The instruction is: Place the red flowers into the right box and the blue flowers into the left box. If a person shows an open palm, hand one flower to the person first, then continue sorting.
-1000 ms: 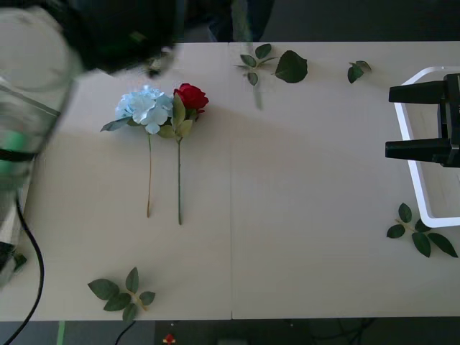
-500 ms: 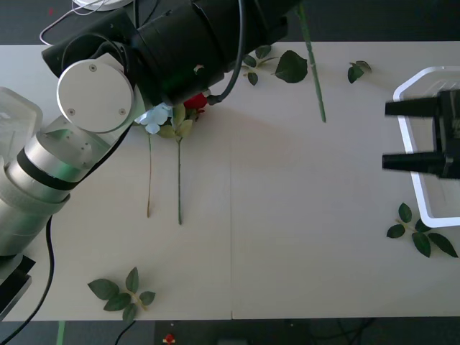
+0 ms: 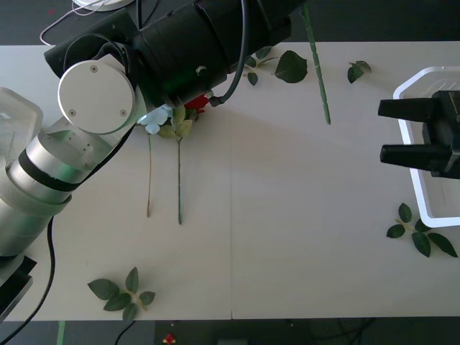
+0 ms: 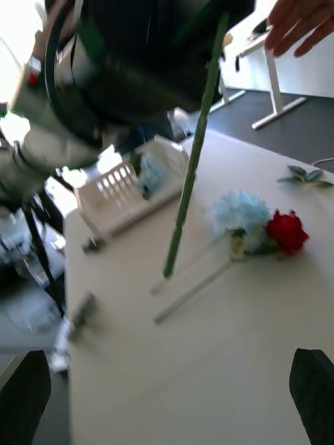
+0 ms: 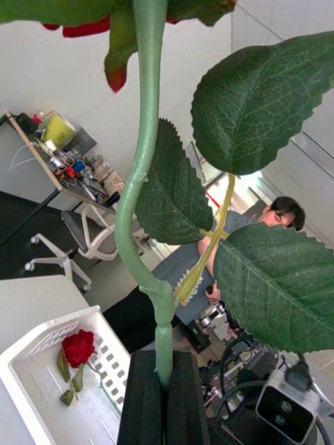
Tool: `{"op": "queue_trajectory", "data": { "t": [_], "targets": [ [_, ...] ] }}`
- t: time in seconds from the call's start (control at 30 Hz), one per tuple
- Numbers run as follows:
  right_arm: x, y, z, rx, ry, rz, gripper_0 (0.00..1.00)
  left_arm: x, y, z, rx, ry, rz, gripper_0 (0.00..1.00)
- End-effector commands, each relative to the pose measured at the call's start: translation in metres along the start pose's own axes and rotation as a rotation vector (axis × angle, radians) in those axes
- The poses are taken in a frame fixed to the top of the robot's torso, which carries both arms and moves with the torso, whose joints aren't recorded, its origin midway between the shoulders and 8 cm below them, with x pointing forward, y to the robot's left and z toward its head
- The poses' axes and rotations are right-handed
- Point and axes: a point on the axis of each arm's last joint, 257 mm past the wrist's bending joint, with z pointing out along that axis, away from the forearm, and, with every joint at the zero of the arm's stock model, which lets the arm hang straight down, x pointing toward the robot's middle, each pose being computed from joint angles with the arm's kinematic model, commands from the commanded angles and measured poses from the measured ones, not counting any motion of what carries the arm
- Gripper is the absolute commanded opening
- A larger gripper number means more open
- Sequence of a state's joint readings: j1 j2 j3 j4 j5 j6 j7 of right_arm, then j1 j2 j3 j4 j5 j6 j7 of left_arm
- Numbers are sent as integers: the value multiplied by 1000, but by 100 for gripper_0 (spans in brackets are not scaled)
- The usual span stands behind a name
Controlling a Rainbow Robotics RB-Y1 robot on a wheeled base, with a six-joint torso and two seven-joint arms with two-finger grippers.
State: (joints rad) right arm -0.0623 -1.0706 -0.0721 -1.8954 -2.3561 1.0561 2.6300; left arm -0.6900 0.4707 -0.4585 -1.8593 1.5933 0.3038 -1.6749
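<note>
My left gripper is shut on the green stem of a red flower, lifted high over the table's far side. The stem's lower end hangs above the table. A blue flower and a red rose lie side by side on the table, partly under my left arm. The right box holds a red rose; the left box holds a blue flower. My right gripper is open at the right box's edge.
Loose green leaf sprigs lie at the far middle, far right, near left and near right. A person's hand with spread fingers shows beyond the table's far side. The table's middle is bare.
My left arm has swung across the far side of the table with the red flower, covering part of the lying flowers. The hanging stem drifted right; the right gripper shifted slightly left.
</note>
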Motion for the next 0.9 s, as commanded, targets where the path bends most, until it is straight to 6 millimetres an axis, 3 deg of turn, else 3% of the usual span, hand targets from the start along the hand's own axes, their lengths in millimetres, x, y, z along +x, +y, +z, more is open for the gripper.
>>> {"op": "queue_trajectory", "data": {
  "t": [0.03, 0.43, 0.7, 0.9],
  "targets": [
    [-39, -1, 10, -13, -112, 56, 100, -8, -45, 14, 91, -17, 46, 0],
    [-73, -1, 69, -55, -197, 52, 100, -8, -45, 14, 91, -17, 46, 0],
    [-77, 6, 103, -84, -218, 75, 100, -8, -45, 14, 91, -17, 46, 0],
    [-80, 7, 115, -83, -222, 56, 100, -8, -45, 14, 91, -17, 46, 0]
  ]
}}
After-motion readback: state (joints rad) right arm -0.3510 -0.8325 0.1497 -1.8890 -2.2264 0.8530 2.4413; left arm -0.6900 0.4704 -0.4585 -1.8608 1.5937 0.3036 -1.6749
